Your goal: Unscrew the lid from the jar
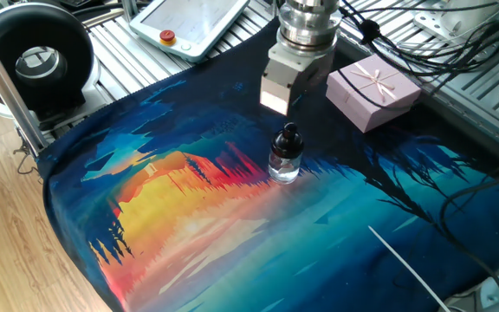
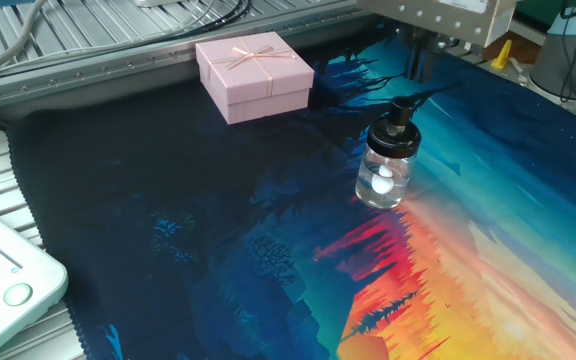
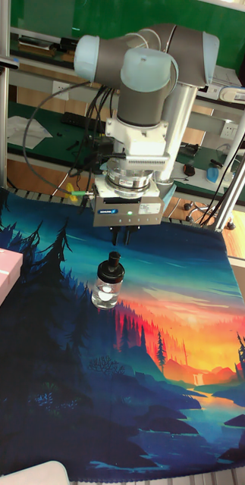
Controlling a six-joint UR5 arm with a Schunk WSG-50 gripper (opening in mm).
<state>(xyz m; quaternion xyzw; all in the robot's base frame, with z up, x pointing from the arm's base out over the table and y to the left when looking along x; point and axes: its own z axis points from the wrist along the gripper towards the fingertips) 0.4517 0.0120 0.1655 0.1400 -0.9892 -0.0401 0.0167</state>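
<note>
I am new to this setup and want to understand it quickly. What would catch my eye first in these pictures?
First, the bright painted cloth covering the table, with orange sunset and dark blue forest. Near its middle stands a small clear glass jar with a black lid on it, and the gripper hangs just above the lid, not touching it. A pink gift box with a ribbon sits apart, near the cloth's edge.

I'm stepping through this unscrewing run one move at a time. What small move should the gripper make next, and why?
Probably lower straight down until the fingers straddle the lid. The gripper hangs just above the lid, not touching it, and the lid sits on the jar, which stands upright on the mat. Whether the fingers are spread wide enough cannot be told from these views.
</note>
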